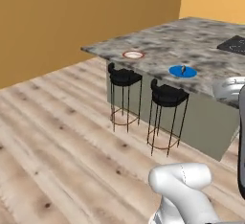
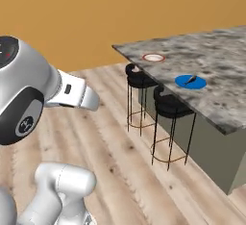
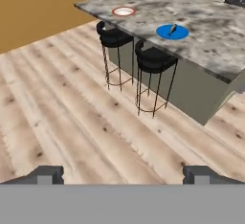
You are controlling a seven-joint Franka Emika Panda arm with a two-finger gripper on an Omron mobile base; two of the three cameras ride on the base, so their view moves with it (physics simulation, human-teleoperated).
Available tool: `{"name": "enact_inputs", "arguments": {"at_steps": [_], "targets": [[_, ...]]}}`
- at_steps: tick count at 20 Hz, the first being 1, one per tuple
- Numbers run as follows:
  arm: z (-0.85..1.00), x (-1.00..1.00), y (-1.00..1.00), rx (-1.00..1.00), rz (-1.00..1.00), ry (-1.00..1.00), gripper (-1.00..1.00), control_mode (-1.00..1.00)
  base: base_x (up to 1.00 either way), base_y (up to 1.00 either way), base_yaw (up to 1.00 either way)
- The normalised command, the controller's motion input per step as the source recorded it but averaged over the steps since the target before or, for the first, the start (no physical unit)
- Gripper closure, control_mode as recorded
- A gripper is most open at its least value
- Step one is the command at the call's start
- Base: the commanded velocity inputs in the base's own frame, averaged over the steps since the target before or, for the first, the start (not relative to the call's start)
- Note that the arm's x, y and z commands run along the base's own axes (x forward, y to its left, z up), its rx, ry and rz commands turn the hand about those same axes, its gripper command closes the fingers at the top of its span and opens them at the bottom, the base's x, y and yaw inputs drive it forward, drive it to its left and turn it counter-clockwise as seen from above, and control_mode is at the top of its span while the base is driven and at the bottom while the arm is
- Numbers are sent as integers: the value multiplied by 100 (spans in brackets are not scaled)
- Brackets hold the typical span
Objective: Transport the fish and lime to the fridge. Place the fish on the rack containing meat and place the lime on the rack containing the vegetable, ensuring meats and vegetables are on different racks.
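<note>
Even, bright, flat light with no clear source and no glare. Soft shadows lie under the worktop (image 1: pixel 191 36) overhang, middle right of the frame, around the stools (image 1: pixel 125 77). All views are slightly soft and low in detail.

So there's this grey marble tabletop (image 1: pixel 191 41) with a white red-rimmed plate (image 1: pixel 133 54) near its far corner and a blue plate (image 1: pixel 183 71) holding something small and dark, plus two black bar stools (image 1: pixel 167 96) on the pale wood floor (image 1: pixel 57 137) beneath its edge, orange walls (image 1: pixel 72 12) behind.
</note>
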Motion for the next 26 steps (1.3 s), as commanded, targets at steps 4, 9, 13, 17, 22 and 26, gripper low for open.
{"name": "enact_inputs", "arguments": {"at_steps": [4,9,13,17,22,26], "targets": [[0,0,0,0,0,0,-100,100,100,86,-65],[0,0,0,0,0,0,-100,100,100,99,-54],[0,0,0,0,0,0,-100,100,100,90,-45],[0,0,0,0,0,0,-100,100,100,5,-28],[0,0,0,0,0,0,-100,100,70,-23,-17],[0,0,0,0,0,0,-100,100,93,29,-26]]}}
